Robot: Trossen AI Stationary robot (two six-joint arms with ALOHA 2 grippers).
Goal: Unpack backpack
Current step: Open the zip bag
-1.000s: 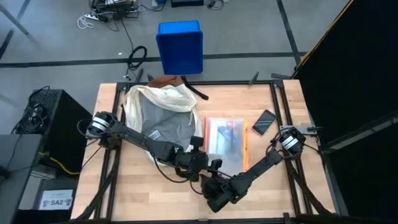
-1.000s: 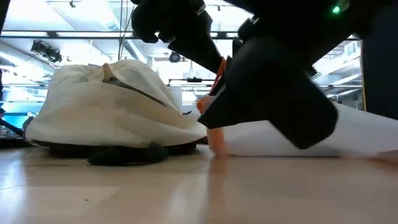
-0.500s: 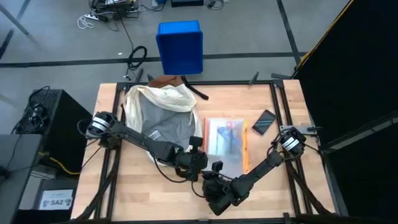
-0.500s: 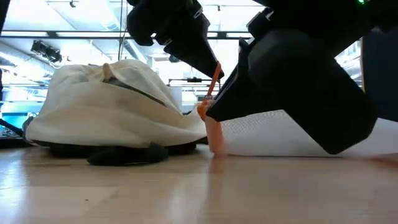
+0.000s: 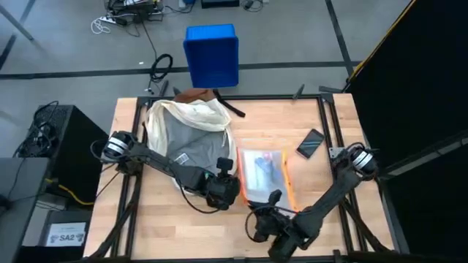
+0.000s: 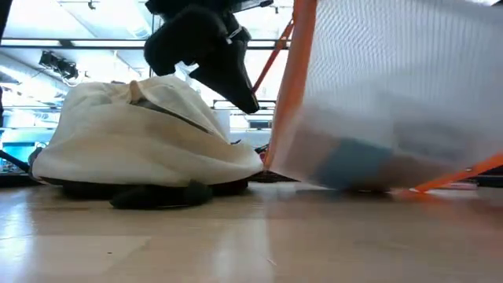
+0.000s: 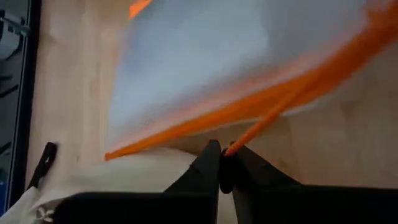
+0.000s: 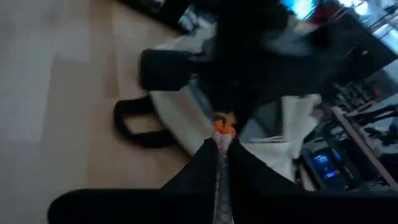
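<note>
The backpack (image 5: 189,135) lies at about 11 o'clock on the bench (image 5: 146,226), long axis running 12 to 6, brown base toward 12. Just beside it, toward 3, sits a clear orange-edged pouch (image 5: 265,174) — the left tool (image 5: 224,166) is clenched on its orange cord, the right tool (image 5: 275,197) clenched on its near edge. A phone (image 5: 310,143) lies near 2.

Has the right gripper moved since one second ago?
Yes. In the high view the right gripper has moved toward the table's right side.
</note>
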